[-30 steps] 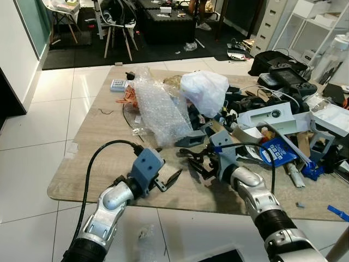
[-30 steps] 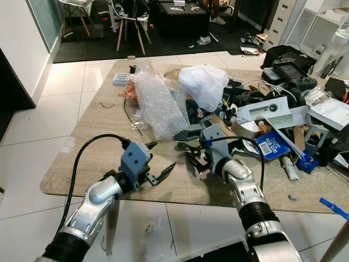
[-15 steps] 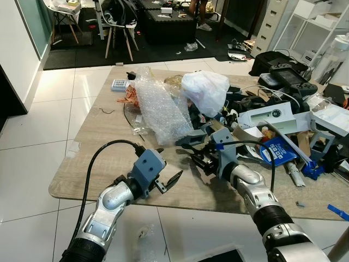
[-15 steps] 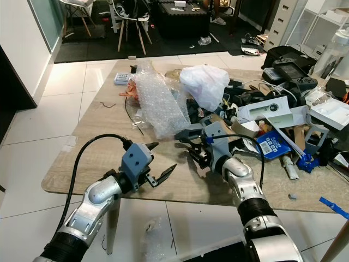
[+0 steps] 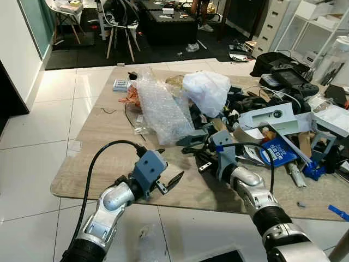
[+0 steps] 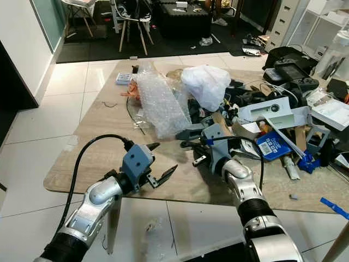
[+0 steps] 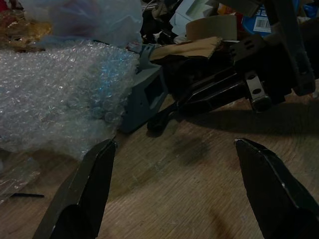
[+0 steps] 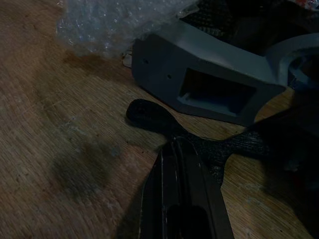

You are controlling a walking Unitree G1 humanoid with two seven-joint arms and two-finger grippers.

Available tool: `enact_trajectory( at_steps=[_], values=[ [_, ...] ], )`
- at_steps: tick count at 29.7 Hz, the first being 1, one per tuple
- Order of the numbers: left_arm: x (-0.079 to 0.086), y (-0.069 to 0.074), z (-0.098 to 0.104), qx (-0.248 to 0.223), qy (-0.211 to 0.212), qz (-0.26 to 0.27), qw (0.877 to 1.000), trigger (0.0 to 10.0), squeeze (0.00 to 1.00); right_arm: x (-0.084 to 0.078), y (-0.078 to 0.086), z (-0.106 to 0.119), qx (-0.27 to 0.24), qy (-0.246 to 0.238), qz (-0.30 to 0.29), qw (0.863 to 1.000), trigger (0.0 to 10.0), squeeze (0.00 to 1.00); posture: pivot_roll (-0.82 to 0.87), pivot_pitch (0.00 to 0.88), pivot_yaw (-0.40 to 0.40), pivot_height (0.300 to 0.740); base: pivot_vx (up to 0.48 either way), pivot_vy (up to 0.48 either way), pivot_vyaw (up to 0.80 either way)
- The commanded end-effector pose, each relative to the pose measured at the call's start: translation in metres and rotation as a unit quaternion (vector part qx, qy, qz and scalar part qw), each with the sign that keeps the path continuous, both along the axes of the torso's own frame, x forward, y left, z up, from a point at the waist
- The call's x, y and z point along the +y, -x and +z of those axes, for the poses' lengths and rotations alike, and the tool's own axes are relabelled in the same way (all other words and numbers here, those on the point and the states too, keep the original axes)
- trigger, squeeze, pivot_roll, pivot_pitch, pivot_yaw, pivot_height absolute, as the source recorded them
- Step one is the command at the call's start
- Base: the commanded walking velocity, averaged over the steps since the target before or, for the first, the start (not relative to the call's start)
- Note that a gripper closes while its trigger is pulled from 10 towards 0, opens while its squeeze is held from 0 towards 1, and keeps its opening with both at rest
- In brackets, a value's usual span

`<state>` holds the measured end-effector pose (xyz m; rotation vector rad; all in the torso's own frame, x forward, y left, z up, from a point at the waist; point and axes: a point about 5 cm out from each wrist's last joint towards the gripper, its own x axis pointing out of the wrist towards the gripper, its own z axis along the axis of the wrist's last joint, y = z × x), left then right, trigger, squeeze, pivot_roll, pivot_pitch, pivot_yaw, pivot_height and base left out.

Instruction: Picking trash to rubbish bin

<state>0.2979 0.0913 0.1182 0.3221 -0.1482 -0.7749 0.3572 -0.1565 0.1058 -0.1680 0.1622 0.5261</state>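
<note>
One wooden table (image 5: pixel 98 147), one sheet of bubble wrap (image 5: pixel 161 109) and one white plastic bag (image 5: pixel 206 91), both lying among clutter toward the far side. My left gripper (image 5: pixel 166 173), fingers spread wide, hovers over bare wood near the table's front edge. My right gripper (image 5: pixel 200 159), fingers pressed together, rests beside a grey plastic part (image 8: pixel 209 87), just short of the bubble wrap.

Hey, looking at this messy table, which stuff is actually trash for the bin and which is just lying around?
Likely trash for the job:
bubble wrap
white plastic bag
torn cardboard

Just lying about:
grey plastic part
game controller
blue packet
black bag
chairs
</note>
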Motion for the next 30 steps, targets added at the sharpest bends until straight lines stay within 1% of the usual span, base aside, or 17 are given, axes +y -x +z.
enact_trajectory(
  at_steps=[1,3,4,5,6,7,10,11,12,14,18,20,22,23,24,26,30],
  values=[
    [-0.003,0.001,-0.003,0.001,-0.008,-0.006,1.000,10.0,0.00,-0.007,0.005,-0.012,0.024,0.001,-0.017,1.000,0.0,0.00,-0.09,0.110,-0.032,0.740,0.000,0.000,0.00],
    [-0.003,0.001,-0.003,0.000,-0.008,-0.005,1.000,10.0,0.00,-0.008,0.003,-0.006,0.012,-0.006,-0.020,1.000,0.0,0.00,-0.09,0.110,-0.033,0.740,0.000,0.000,0.00],
    [-0.004,0.001,-0.002,-0.001,-0.008,-0.004,1.000,10.0,0.00,-0.008,0.001,0.001,-0.002,-0.019,-0.022,1.000,0.0,0.00,-0.09,0.110,-0.033,0.740,0.000,0.000,0.00],
    [-0.003,0.000,-0.001,-0.003,-0.006,-0.003,1.000,10.0,0.00,-0.007,-0.003,0.015,-0.025,-0.050,-0.023,0.998,0.0,0.00,-0.09,0.107,-0.033,0.740,0.000,0.000,0.00],
    [-0.003,0.000,-0.001,-0.003,-0.006,-0.003,1.000,10.0,0.00,-0.007,-0.003,0.015,-0.025,-0.050,-0.023,0.998,0.0,0.00,-0.09,0.107,-0.033,0.740,0.000,0.000,0.00],
    [-0.003,-0.001,-0.001,-0.003,-0.006,-0.003,1.000,10.0,0.00,-0.005,-0.006,0.027,-0.037,-0.081,-0.022,0.996,0.0,0.00,-0.10,0.103,-0.029,0.740,0.000,0.000,0.00],
    [-0.003,-0.001,-0.001,-0.003,-0.006,-0.004,1.000,10.0,0.00,-0.001,-0.008,0.044,-0.057,-0.112,-0.015,0.992,0.0,0.00,-0.10,0.102,-0.026,0.740,0.000,0.000,0.00],
    [-0.003,-0.001,-0.001,-0.003,-0.007,-0.004,1.000,10.0,0.00,0.001,-0.009,0.061,-0.079,-0.136,-0.010,0.988,0.0,0.00,-0.10,0.102,-0.025,0.740,0.000,0.000,0.00],
    [-0.003,-0.001,-0.001,-0.003,-0.007,-0.004,1.000,10.0,0.00,0.001,-0.009,0.061,-0.079,-0.136,-0.010,0.988,0.0,0.00,-0.10,0.102,-0.025,0.740,0.000,0.000,0.00],
    [-0.003,-0.002,-0.001,-0.003,-0.008,-0.005,1.000,10.0,0.00,0.004,-0.008,0.077,-0.097,-0.155,-0.001,0.983,0.0,0.00,-0.11,0.101,-0.027,0.740,0.000,0.000,0.00],
    [-0.002,-0.003,-0.001,-0.004,-0.010,-0.005,1.000,10.0,0.00,0.007,-0.007,0.083,-0.105,-0.157,0.011,0.982,0.0,0.00,-0.11,0.099,-0.028,0.740,0.000,0.000,0.00],
    [-0.002,-0.004,0.000,-0.005,-0.010,-0.004,1.000,10.0,0.00,0.010,-0.003,0.074,-0.095,-0.108,0.030,0.989,0.0,0.00,-0.11,0.098,-0.027,0.740,0.000,0.000,0.00],
    [-0.003,-0.004,0.000,-0.005,-0.010,-0.004,1.000,10.0,0.00,0.008,-0.001,0.062,-0.083,-0.054,0.026,0.995,0.0,0.00,-0.11,0.099,-0.027,0.740,0.000,0.000,0.00],
    [-0.003,-0.004,-0.001,-0.004,-0.011,-0.005,1.000,10.0,0.00,0.005,0.000,0.051,-0.071,-0.013,0.020,0.997,10.0,1.00,-0.11,0.100,-0.026,0.740,0.000,0.000,0.00],
    [-0.003,-0.004,-0.001,-0.004,-0.011,-0.005,1.000,10.0,0.00,0.005,0.000,0.051,-0.071,-0.013,0.020,0.997,10.0,1.00,-0.11,0.100,-0.026,0.740,0.000,0.000,0.00],
    [-0.004,-0.004,-0.002,-0.002,-0.014,-0.005,1.000,10.0,0.00,0.001,0.004,0.037,-0.050,0.043,0.020,0.998,10.0,1.00,-0.11,0.103,-0.025,0.740,0.000,0.000,0.00],
    [-0.003,-0.004,-0.003,0.001,-0.015,-0.003,1.000,10.0,0.00,-0.010,0.008,0.027,-0.035,0.093,0.011,0.995,10.0,1.00,-0.11,0.106,-0.026,0.740,0.000,0.000,0.00]
  ],
)
